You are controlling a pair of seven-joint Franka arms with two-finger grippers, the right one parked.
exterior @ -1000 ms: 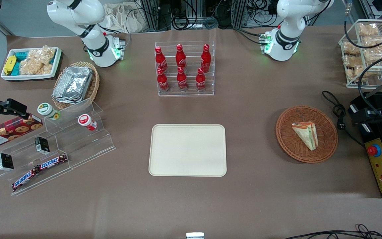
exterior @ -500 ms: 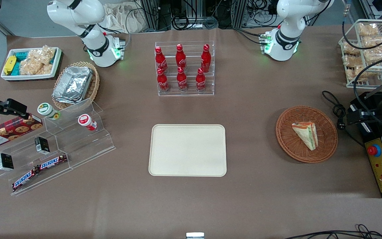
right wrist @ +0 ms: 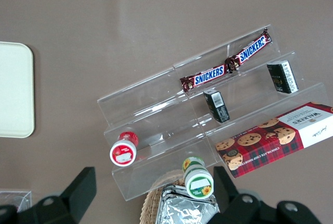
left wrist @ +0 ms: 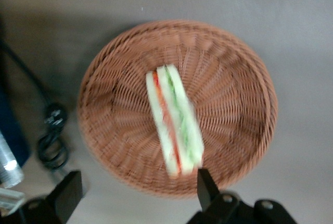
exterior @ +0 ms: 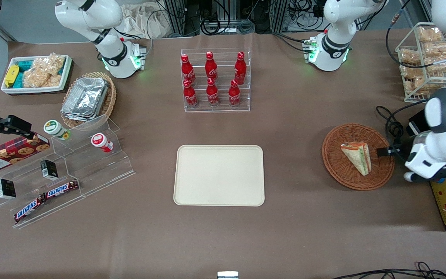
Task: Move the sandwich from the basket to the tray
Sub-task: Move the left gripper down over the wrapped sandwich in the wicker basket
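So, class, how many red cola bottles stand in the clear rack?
6: three on the upper step, three on the lower. None seems hidden. The gripper hovers open over the basket.

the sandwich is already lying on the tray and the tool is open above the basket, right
Not quite. The sandwich still lies in the basket, and the tray holds nothing, as the front view shows. The rest stands: the tool is open above the basket, which the left wrist view shows.
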